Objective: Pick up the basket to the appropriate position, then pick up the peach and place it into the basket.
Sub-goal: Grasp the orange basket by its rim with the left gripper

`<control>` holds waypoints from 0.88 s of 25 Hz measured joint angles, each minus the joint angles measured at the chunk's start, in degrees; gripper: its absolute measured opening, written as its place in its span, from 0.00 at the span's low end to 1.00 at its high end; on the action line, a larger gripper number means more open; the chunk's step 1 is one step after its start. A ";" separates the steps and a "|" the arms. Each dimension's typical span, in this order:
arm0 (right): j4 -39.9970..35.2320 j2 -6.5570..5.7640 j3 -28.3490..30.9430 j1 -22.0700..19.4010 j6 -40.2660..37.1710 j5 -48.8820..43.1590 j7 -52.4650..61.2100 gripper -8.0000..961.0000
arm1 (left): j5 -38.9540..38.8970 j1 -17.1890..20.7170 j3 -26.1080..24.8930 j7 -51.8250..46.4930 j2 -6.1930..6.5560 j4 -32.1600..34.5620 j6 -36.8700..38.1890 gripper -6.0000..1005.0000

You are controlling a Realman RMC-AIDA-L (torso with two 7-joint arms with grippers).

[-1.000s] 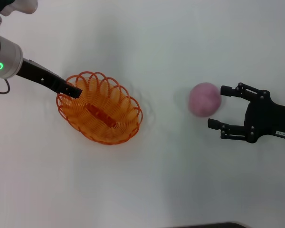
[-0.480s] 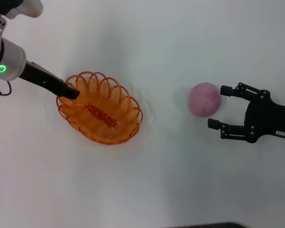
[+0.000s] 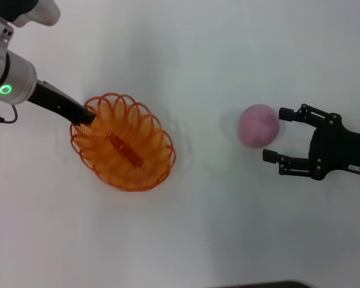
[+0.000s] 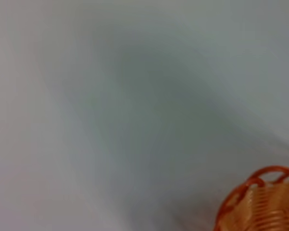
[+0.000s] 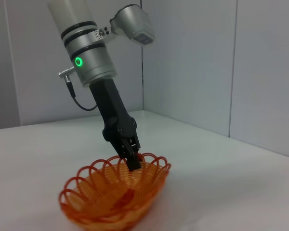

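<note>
The orange coil basket (image 3: 123,144) sits left of centre on the white table. My left gripper (image 3: 87,114) is closing on its far-left rim. The right wrist view shows that gripper (image 5: 131,156) closing on the rim, with the basket (image 5: 115,192) tipped up slightly on that side. A corner of the basket's rim (image 4: 260,202) shows in the left wrist view. The pink-mauve peach (image 3: 258,125) lies on the table at the right. My right gripper (image 3: 273,134) is open just right of the peach, its fingertips (image 3: 280,113) beside the peach without holding it.
The white table (image 3: 216,228) runs on all sides of both things. Pale walls (image 5: 192,62) stand behind the table in the right wrist view. A dark edge (image 3: 270,284) shows at the table's front.
My left arm has drawn the basket a little to the left and turned it. The peach and my right gripper have not moved.
</note>
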 joint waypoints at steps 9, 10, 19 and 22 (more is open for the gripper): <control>0.00 0.00 0.19 0.00 0.00 0.00 0.00 0.97 | 0.01 -0.20 -0.17 -1.80 0.27 0.21 2.09 0.13; 0.00 0.00 0.19 0.00 0.00 0.00 0.00 0.97 | 0.01 -0.29 -0.32 -2.27 0.37 0.31 2.53 0.13; 0.00 0.00 0.19 0.00 0.00 0.00 0.00 0.97 | -0.64 -1.66 -3.24 -10.94 2.57 1.46 10.08 0.10; 0.00 0.00 0.19 0.03 -0.01 0.00 0.00 0.97 | -0.64 -2.45 -7.15 -11.72 3.02 1.10 12.95 0.09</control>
